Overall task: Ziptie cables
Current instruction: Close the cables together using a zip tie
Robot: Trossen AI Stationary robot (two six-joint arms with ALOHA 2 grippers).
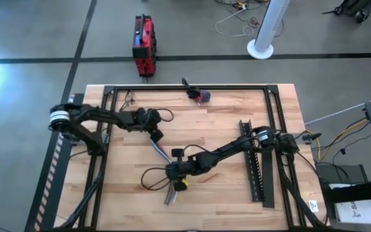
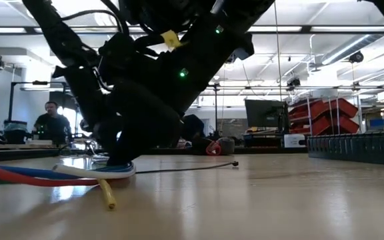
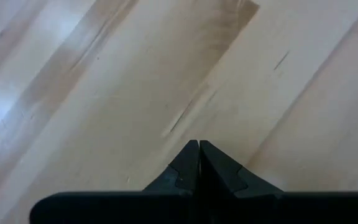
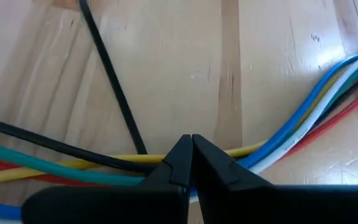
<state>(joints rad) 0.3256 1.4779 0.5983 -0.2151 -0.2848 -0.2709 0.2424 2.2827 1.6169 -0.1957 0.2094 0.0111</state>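
No text, label, brand, number or sign can be read in any view. A white sheet point(image 1: 356, 211) lies on a stand off the worktop's point(image 1: 224, 129) near right corner; dark marks show on it, too small to make out.

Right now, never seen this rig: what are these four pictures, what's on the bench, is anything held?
Two dark robot arms work at a wooden table. One picture looks straight down, one looks level along the tabletop, and one comes from each wrist. The left tool is shut over bare wood, holding nothing. The right tool is shut and sits low over the cables, a loose coloured bundle on the table; whether it pinches any cannot be told. A thin black strip lies across the wood beside them, and a black toothed rail lies at the table's right.
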